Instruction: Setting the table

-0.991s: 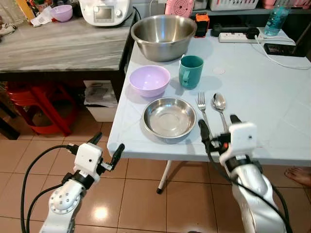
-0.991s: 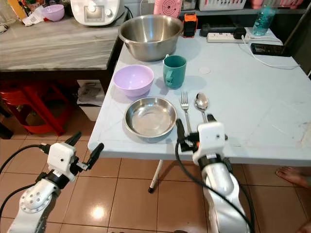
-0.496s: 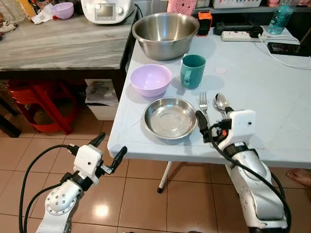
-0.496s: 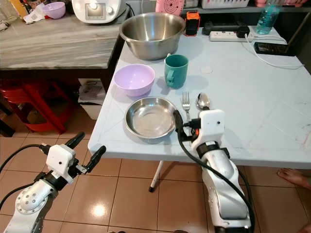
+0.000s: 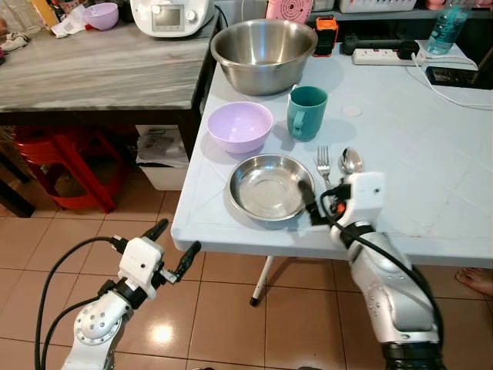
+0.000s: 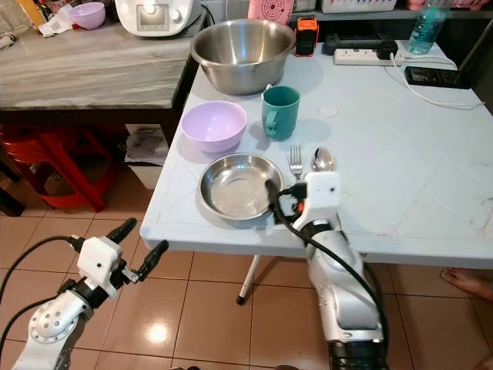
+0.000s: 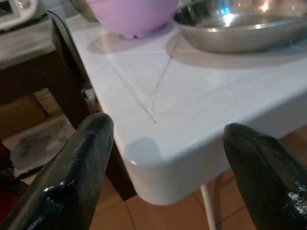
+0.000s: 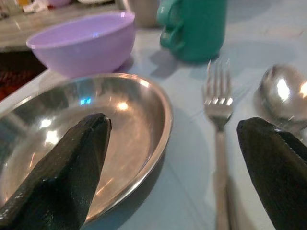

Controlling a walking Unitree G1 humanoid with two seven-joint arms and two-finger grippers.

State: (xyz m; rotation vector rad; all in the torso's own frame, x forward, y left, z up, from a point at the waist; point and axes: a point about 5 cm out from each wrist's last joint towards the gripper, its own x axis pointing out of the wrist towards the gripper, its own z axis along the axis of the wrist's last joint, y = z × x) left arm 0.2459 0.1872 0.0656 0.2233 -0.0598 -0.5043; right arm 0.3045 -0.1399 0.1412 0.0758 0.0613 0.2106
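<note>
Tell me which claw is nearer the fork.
Right. The right claw hangs open just above the table, over the fork, beside the steel plate; the left claw hangs below the table's edge.

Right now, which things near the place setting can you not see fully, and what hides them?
- Fork and spoon: handles hidden in the eye views by the right gripper.
- Steel plate: part of its near side covered in the right wrist view by a black finger.
- Water bottle: top cut off by the upper edge.
- A person's foot: cut off by the right edge.
</note>
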